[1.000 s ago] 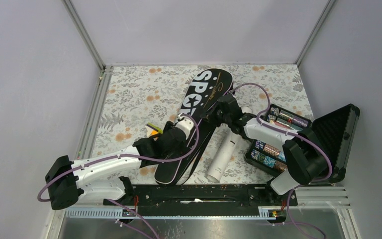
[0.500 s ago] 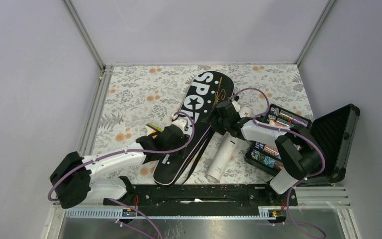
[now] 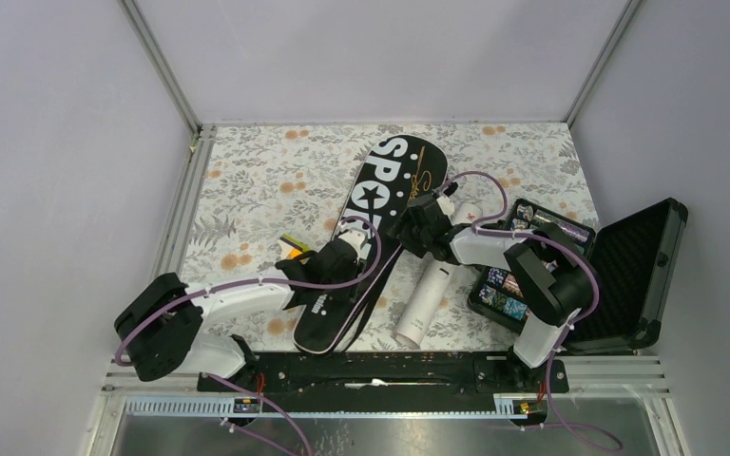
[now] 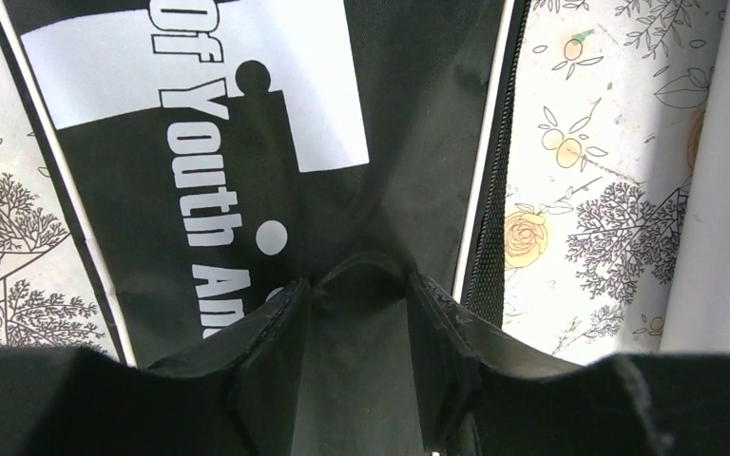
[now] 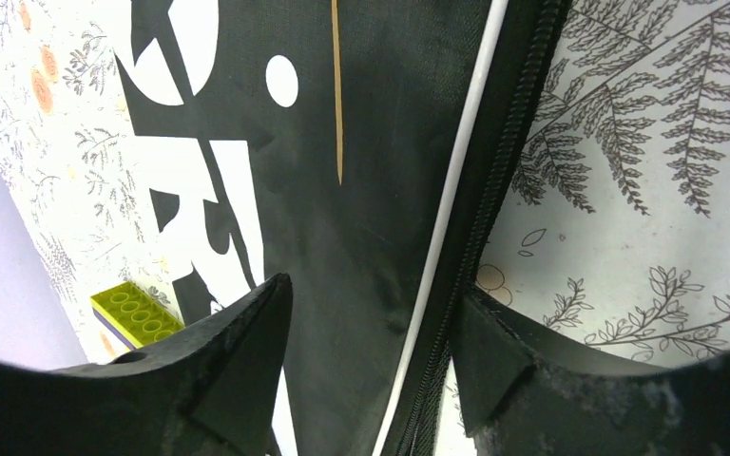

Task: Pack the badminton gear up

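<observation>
Found black SPORT bag (image 3: 392, 185) lying diagonally across centre of top view on flowered table (image 3: 247, 180) — wide lettered end toward upper centre, narrow end toward lower left-centre. Saw L gripper (image 3: 347, 252) down on narrow half of bag, just left of frame centre. In L wrist view, had its fingers (image 4: 271, 328) partway closed w/ a raised fold of bag fabric pinched between them, "Youth" lettering above in frame. Saw R gripper (image 3: 411, 223) at bag's right edge, just right of centre. In R wrist view, stood spread wide, straddling zipper edge & white piping — clamped on nothing, as far as visible. Noted long white tube (image 3: 428, 290) lying just right of bag, lower centre; also seen at right edge of L wrist view. Noted open black hard case (image 3: 632, 261) at far right w/ foil-wrapped items (image 3: 509, 290) inside. Spotted green brick (image 5: 138, 313) at lower left of R wrist view, near bag's left edge.
</observation>
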Robot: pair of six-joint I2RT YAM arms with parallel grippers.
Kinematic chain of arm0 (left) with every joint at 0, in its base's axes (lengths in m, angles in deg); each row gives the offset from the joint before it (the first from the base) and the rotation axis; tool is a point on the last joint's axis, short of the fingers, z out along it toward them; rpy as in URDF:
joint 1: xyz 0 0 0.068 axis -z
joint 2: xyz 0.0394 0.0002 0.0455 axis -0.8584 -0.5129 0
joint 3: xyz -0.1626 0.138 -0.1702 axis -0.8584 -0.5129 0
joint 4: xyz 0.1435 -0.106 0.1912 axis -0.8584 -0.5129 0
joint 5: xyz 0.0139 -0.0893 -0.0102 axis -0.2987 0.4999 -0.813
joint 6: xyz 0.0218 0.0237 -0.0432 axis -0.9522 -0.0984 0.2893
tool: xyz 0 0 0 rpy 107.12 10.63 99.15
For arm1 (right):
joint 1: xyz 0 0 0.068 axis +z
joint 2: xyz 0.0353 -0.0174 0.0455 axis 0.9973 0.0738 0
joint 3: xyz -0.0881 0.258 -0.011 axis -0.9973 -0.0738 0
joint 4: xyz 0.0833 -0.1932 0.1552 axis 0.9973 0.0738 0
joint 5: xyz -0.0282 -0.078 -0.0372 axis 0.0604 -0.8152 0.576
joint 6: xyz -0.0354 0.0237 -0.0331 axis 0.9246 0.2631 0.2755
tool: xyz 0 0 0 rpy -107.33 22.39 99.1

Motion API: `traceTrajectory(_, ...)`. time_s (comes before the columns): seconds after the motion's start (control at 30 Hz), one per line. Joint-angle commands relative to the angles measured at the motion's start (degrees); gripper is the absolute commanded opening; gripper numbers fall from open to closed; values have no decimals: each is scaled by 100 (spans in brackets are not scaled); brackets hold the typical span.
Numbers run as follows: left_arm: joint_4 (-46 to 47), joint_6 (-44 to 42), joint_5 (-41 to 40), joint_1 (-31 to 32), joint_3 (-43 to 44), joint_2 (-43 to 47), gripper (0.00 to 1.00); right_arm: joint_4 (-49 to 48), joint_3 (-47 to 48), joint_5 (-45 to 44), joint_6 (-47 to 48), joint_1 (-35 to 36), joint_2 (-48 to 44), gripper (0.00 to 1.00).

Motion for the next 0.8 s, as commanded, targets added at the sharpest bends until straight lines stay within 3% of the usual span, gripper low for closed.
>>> traceTrajectory(0.0,226,98,252,-11,-149,-314,43,-65,-4,-223,-86,49,254,64)
traceTrajectory(0.07,276,104,252,-11,-170,-359,43,-129,-47,-282,-86,42,255,57)
traceTrajectory(0.17,334,115,289,-7,-162,-408,43,-410,-131,-267,-99,43,272,34)
traceTrajectory(0.37,232,102,320,-11,-50,-367,47,-1013,-241,-29,-148,51,359,0)
traceTrajectory(0.5,-137,17,148,6,161,-109,53,-1201,-336,164,-288,45,184,0)
traceTrajectory(0.77,-364,-496,-813,490,441,908,67,-578,-168,498,-970,46,-548,0)
